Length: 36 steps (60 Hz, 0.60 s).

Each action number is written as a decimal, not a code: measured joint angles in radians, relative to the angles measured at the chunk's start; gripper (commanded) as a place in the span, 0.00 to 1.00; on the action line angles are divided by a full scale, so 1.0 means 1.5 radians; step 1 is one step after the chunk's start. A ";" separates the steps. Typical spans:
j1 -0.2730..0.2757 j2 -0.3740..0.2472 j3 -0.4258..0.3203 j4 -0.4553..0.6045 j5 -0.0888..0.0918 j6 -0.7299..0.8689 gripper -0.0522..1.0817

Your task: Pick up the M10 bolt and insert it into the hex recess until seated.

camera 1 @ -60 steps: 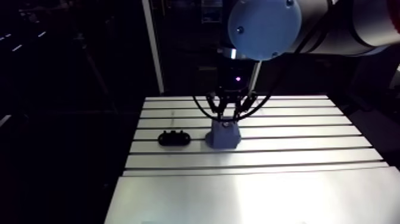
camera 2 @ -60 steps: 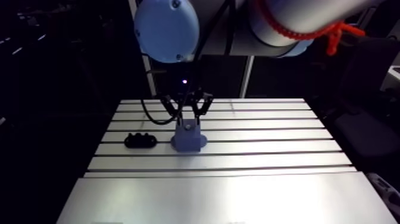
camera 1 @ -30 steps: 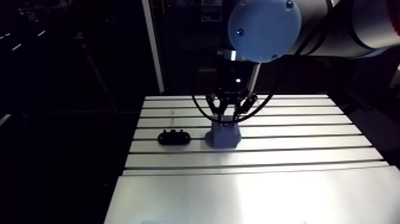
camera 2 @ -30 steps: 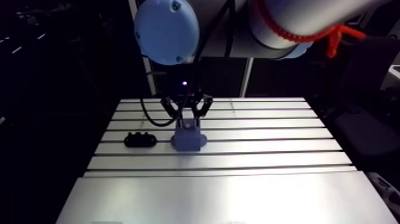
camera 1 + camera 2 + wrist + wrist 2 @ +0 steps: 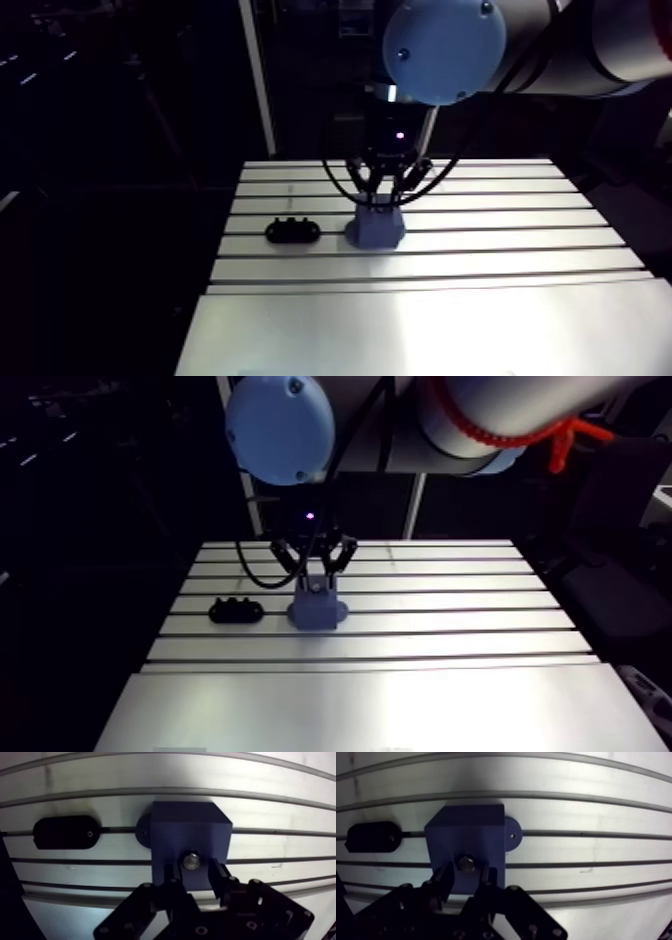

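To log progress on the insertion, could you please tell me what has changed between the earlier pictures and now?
The gripper has come down slightly. The gripper still hangs over the blue block, the bolt shows at the block's top, and the black part lies beside the block on the table as before.

My jaws are matte black, dotted with small pale screw heads. The bolt point(image 5: 190, 860) is dull silver-grey metal. The block point(image 5: 190, 827) is plain deep blue. The oval piece point(image 5: 65, 832) is black. The table point(image 5: 280, 812) is pale silver aluminium, striped with dark parallel slots.
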 measured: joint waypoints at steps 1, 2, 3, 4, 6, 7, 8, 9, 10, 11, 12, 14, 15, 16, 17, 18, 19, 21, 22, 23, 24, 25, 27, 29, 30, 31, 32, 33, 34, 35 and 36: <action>0.000 0.000 0.000 0.000 0.000 0.000 0.57; 0.000 0.000 0.000 0.000 0.000 0.000 0.57; 0.000 0.000 0.000 0.000 0.000 0.000 0.57; 0.000 0.000 0.000 0.000 0.000 0.000 0.57; 0.000 0.000 0.000 0.000 0.000 0.000 0.57; 0.000 0.000 0.000 0.000 0.000 0.001 0.57; 0.000 0.001 0.000 0.000 0.000 0.001 0.57; 0.000 0.001 0.000 0.000 0.000 0.001 0.57; 0.000 0.001 0.000 0.000 0.000 0.001 0.57; 0.000 0.001 0.000 0.000 0.000 0.001 0.57; 0.000 0.001 0.000 0.000 0.001 0.001 0.58; 0.000 0.001 0.000 0.000 0.001 0.001 0.58; 0.000 0.001 0.000 0.000 0.001 0.001 0.58; 0.000 0.001 0.000 0.000 0.001 0.001 0.59; 0.000 0.001 0.000 0.000 0.001 0.001 0.59; 0.000 0.002 0.000 0.000 0.001 0.001 0.59; 0.000 0.002 0.000 0.000 0.001 0.001 0.59; 0.000 0.002 0.000 0.000 0.001 0.001 0.59; 0.000 0.002 0.000 0.000 0.001 0.001 0.59; 0.000 0.002 0.000 -0.001 0.001 0.001 0.59; 0.000 0.003 0.000 -0.001 0.001 0.001 0.59; 0.000 0.003 0.000 -0.001 0.001 0.001 0.59; 0.000 0.003 -0.001 -0.001 0.001 0.001 0.59; 0.000 0.003 -0.001 -0.001 0.001 0.001 0.59; 0.000 0.003 -0.001 -0.001 0.001 0.001 0.59; 0.000 0.003 -0.001 -0.002 0.001 0.001 0.60; 0.000 0.003 -0.001 -0.002 0.001 0.001 0.60; 0.000 0.004 -0.001 -0.003 0.001 0.001 0.60; 0.000 0.004 -0.001 -0.003 0.001 0.001 0.61; 0.000 0.004 -0.001 -0.004 0.001 0.001 0.61; 0.000 0.004 -0.001 -0.004 0.001 0.001 0.61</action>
